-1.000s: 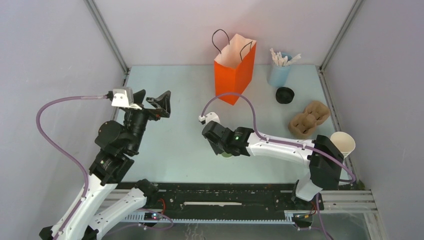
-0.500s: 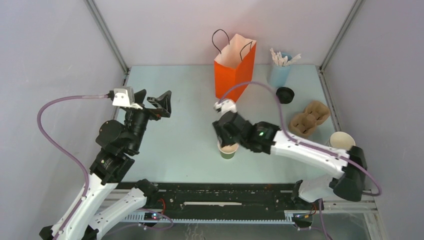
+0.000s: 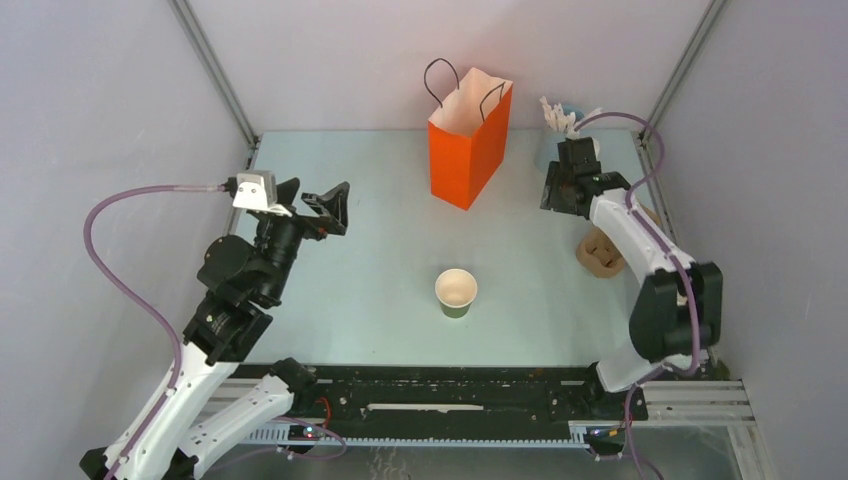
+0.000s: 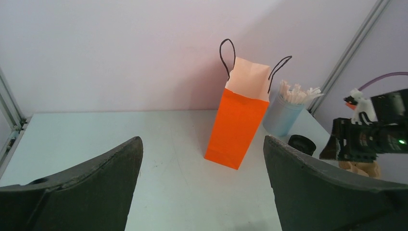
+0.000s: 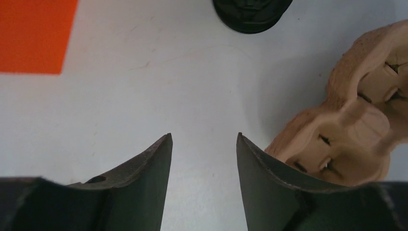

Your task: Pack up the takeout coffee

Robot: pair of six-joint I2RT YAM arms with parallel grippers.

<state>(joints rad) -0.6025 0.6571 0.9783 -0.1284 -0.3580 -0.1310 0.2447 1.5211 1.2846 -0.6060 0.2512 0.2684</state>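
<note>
The takeout coffee, a lidless green cup (image 3: 456,293) with a pale inside, stands alone at the table's middle. A round black lid (image 5: 252,12) lies on the table just ahead of my right gripper (image 5: 204,137), whose jaws stand apart with only bare table between them. In the top view the right gripper (image 3: 558,198) hovers at the back right and covers the lid. The orange bag (image 3: 470,140) stands upright and open at the back; the left wrist view shows the bag (image 4: 238,122) ahead. My left gripper (image 3: 310,195) hangs wide open at the left, holding nothing.
A brown pulp cup carrier (image 3: 600,250) lies just right of the right gripper, and its edge (image 5: 356,120) lies well below the right finger. A pale blue cup of white sticks (image 4: 284,113) stands behind the lid. Enclosure walls and metal posts bound the table.
The right gripper opened and left the green cup at the table's middle. That arm then swung to the back right, over the black lid. The left arm barely moved.
</note>
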